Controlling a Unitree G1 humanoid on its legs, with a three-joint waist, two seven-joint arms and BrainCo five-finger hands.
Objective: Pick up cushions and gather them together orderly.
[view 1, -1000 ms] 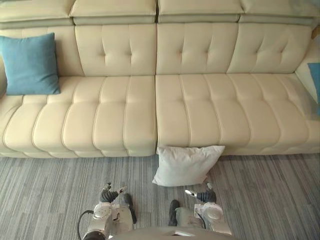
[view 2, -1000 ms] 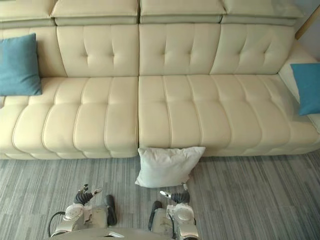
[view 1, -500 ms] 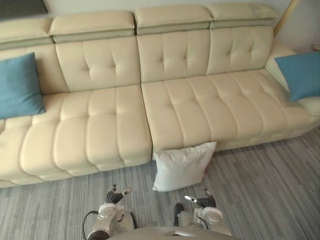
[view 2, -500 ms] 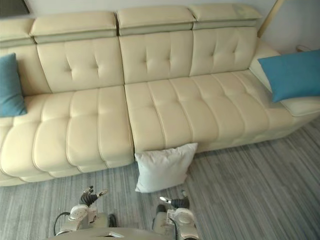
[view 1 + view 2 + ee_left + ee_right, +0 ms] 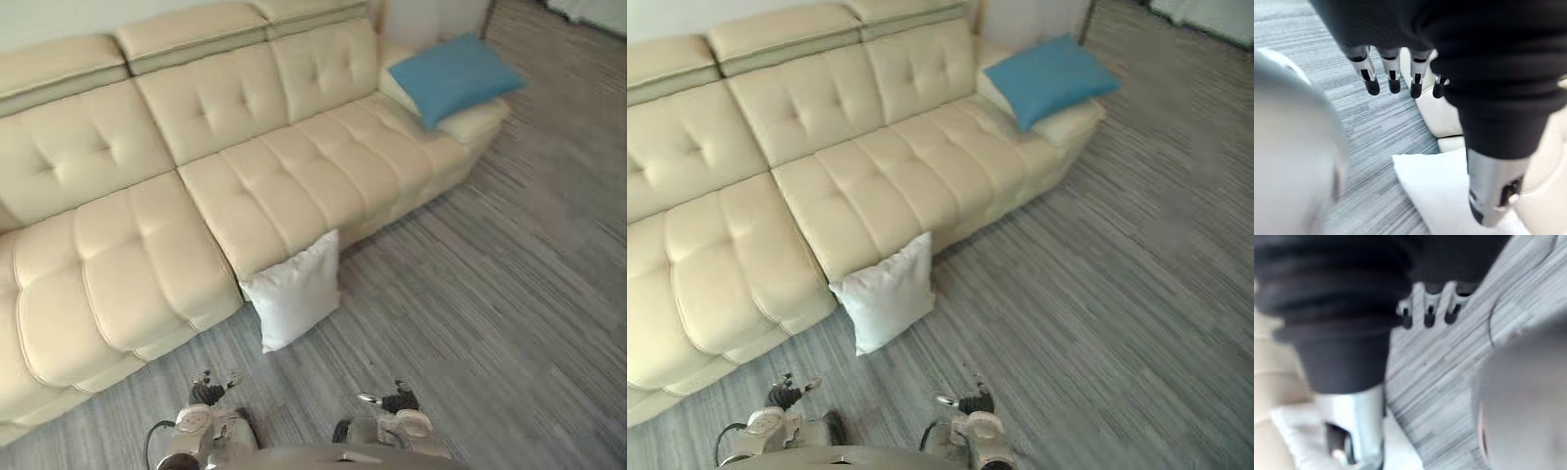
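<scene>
Down low, the left hand (image 5: 207, 390) and the right hand (image 5: 390, 399) both hang over the grey carpet (image 5: 490, 294). Each has its fingers loosely straight and holds nothing. Just ahead of them a white cushion (image 5: 294, 292) stands on the carpet, leaning against the front edge of the cream sofa (image 5: 284, 176). Well beyond it, at the sofa's right end, a blue cushion (image 5: 453, 75) lies tilted on top. By the look of it the task has barely begun: no cushion is in hand and the two are well apart. Both have yet to be picked up and set neatly side by side.
</scene>
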